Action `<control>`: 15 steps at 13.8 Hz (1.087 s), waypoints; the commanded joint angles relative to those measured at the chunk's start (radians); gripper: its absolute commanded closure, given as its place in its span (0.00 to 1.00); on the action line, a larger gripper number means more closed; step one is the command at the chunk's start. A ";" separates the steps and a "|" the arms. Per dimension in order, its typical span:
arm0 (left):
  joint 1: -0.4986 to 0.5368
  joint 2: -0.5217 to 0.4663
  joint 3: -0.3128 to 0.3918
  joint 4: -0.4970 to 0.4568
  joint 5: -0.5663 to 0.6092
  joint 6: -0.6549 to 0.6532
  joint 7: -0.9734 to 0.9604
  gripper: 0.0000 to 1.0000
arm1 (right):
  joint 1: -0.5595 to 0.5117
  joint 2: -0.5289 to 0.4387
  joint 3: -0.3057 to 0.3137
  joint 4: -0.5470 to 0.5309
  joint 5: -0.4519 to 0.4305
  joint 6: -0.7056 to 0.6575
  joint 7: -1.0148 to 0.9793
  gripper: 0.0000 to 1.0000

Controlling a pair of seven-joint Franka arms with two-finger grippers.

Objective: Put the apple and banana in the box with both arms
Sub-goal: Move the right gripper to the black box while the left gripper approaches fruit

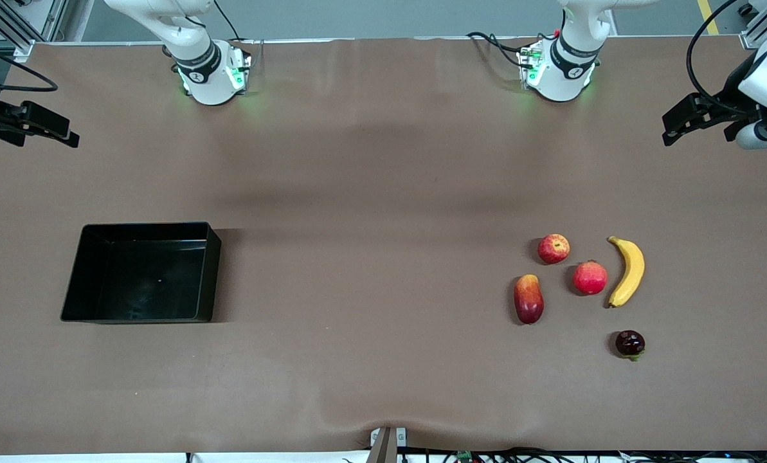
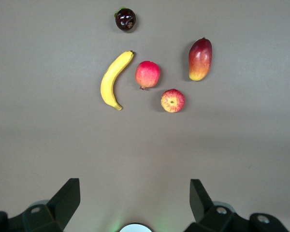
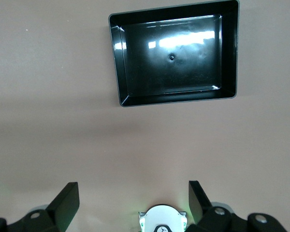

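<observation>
The apple, small and red with yellow streaks, lies on the table toward the left arm's end; it also shows in the left wrist view. The yellow banana lies beside it, with a pinkish-red fruit between them. The black box stands empty toward the right arm's end and shows in the right wrist view. My left gripper is open and empty, raised over the left arm's end of the table. My right gripper is open and empty, raised over the right arm's end.
A pinkish-red round fruit, a red-orange mango and a small dark fruit lie close to the apple and banana. The two arm bases stand at the table's back edge.
</observation>
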 commanded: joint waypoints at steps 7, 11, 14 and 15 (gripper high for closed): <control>0.004 0.012 -0.003 0.025 0.004 -0.027 0.010 0.00 | -0.015 0.003 0.009 -0.005 -0.010 0.003 0.002 0.00; 0.001 0.032 -0.003 0.036 0.005 -0.027 0.012 0.00 | -0.028 0.006 0.009 -0.016 -0.010 0.005 0.001 0.00; 0.017 0.032 0.004 0.031 0.000 -0.026 0.025 0.00 | -0.043 0.019 0.009 -0.070 -0.010 0.064 0.001 0.00; 0.021 0.035 0.004 0.028 0.001 -0.018 0.024 0.00 | -0.045 0.020 0.009 -0.099 -0.010 0.090 0.001 0.00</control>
